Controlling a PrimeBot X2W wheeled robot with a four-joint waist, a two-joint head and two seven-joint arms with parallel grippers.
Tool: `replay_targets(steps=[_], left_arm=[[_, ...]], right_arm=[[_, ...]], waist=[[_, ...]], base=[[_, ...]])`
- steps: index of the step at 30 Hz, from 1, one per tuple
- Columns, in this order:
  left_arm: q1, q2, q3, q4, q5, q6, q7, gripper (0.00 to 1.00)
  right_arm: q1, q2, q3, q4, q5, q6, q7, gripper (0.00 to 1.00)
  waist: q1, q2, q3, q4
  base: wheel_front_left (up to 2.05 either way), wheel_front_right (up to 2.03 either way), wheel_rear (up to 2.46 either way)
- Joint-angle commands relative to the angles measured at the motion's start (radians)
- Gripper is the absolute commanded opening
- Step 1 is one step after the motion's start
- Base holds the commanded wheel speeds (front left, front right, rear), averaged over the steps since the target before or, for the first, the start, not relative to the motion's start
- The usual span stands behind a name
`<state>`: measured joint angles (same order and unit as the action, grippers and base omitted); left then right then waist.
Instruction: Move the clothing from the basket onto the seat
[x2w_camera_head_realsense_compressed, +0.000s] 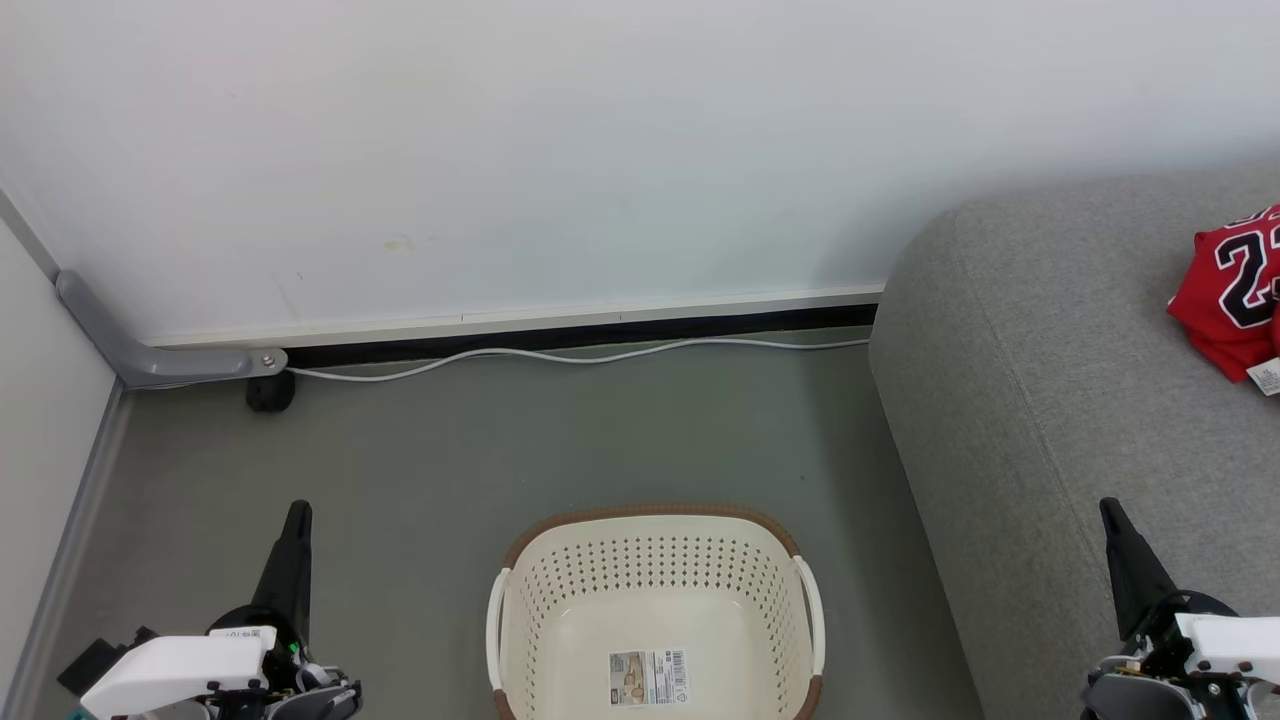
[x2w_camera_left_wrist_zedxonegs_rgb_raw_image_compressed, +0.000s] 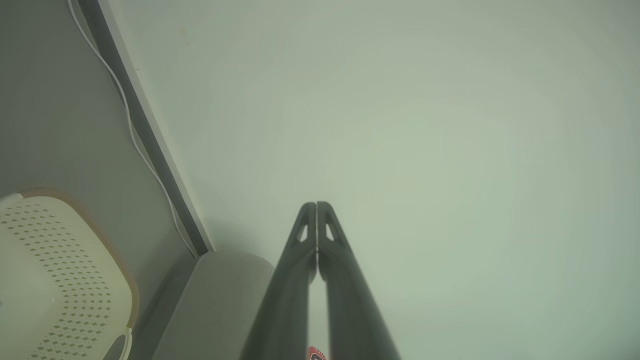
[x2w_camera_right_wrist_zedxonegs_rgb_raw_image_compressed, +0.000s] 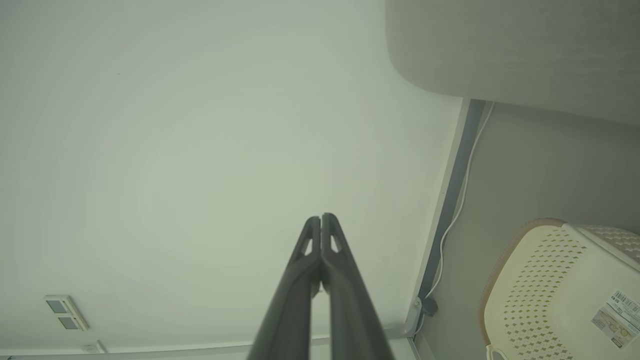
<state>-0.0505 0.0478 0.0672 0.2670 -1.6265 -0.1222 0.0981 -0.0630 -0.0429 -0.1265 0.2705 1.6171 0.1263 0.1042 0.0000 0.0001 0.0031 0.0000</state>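
Note:
The cream perforated basket (x2w_camera_head_realsense_compressed: 655, 615) stands on the floor at the bottom centre, with nothing in it but the paper label (x2w_camera_head_realsense_compressed: 649, 678) on its bottom. Red clothing (x2w_camera_head_realsense_compressed: 1232, 290) with a black "23" lies on the grey seat (x2w_camera_head_realsense_compressed: 1040, 400) at the right edge. My left gripper (x2w_camera_head_realsense_compressed: 297, 512) is at the lower left, shut, apart from the basket. At the lower right my right gripper (x2w_camera_head_realsense_compressed: 1108, 508) is shut above the seat's front part. The wrist views show each gripper's tips pressed together, the left gripper (x2w_camera_left_wrist_zedxonegs_rgb_raw_image_compressed: 316, 205) and the right gripper (x2w_camera_right_wrist_zedxonegs_rgb_raw_image_compressed: 320, 217), with the basket (x2w_camera_left_wrist_zedxonegs_rgb_raw_image_compressed: 55, 275) (x2w_camera_right_wrist_zedxonegs_rgb_raw_image_compressed: 560, 290) to one side.
A white wall (x2w_camera_head_realsense_compressed: 500, 150) rises behind, with a dark baseboard gap and a white cable (x2w_camera_head_realsense_compressed: 560, 355) along the floor. A grey bracket with a black wheel (x2w_camera_head_realsense_compressed: 270, 390) sits at the left corner. A side wall (x2w_camera_head_realsense_compressed: 40, 450) closes the left. Grey floor (x2w_camera_head_realsense_compressed: 450, 470) surrounds the basket.

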Motion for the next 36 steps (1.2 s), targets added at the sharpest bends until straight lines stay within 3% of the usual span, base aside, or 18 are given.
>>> replay_targets(steps=[1,36], left_arm=[[-0.056,0.012,0.034,-0.022,0.008,-0.008,0.005,0.0],[-0.057,0.008,0.04,-0.022,0.012,-0.008,0.009,0.0]], right_arm=[[-0.045,-0.01,0.016,-0.026,-0.006,0.004,0.006,0.0],[-0.045,-0.009,0.014,-0.026,-0.007,0.004,0.008,0.0]], waist=[[0.0,-0.0001,0.0,0.0],[0.0,-0.0001,0.0,0.0]], base=[[0.0,0.0,0.0],[0.0,0.0,0.0]])
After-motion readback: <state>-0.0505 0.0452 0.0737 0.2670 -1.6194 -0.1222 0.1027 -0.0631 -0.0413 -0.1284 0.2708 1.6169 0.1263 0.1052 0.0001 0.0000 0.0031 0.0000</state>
